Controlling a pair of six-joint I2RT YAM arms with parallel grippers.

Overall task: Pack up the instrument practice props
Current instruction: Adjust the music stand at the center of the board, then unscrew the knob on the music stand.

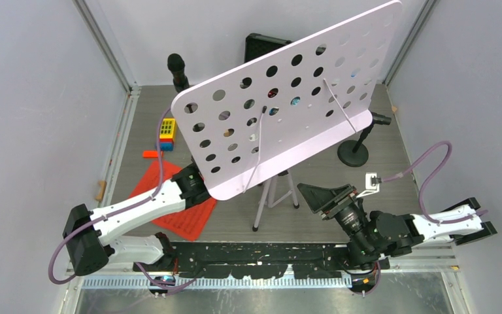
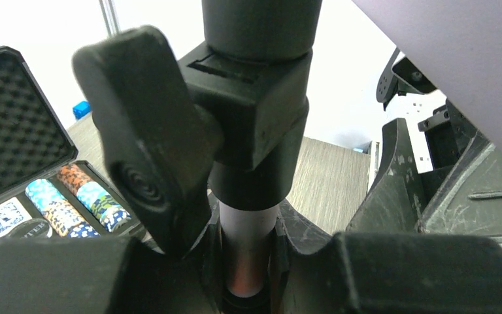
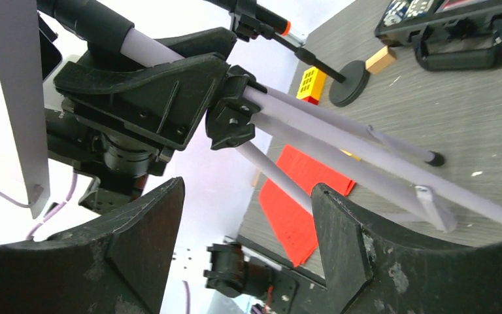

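The grey wood-grain table [image 1: 235, 226] carries a folded red cloth [image 1: 189, 221] lying flat at its front left. Behind it are a yellow and blue toy block [image 1: 167, 133] and a small orange piece [image 1: 150, 154]. The music stand [image 1: 314, 140] stands on its tripod legs mid-table. A round black base [image 1: 353, 156] sits on the right, and a black case [image 1: 261, 46] is at the back.

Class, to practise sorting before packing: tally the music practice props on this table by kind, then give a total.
Music rack: 1
Microphones on stands: 2
Total: 3
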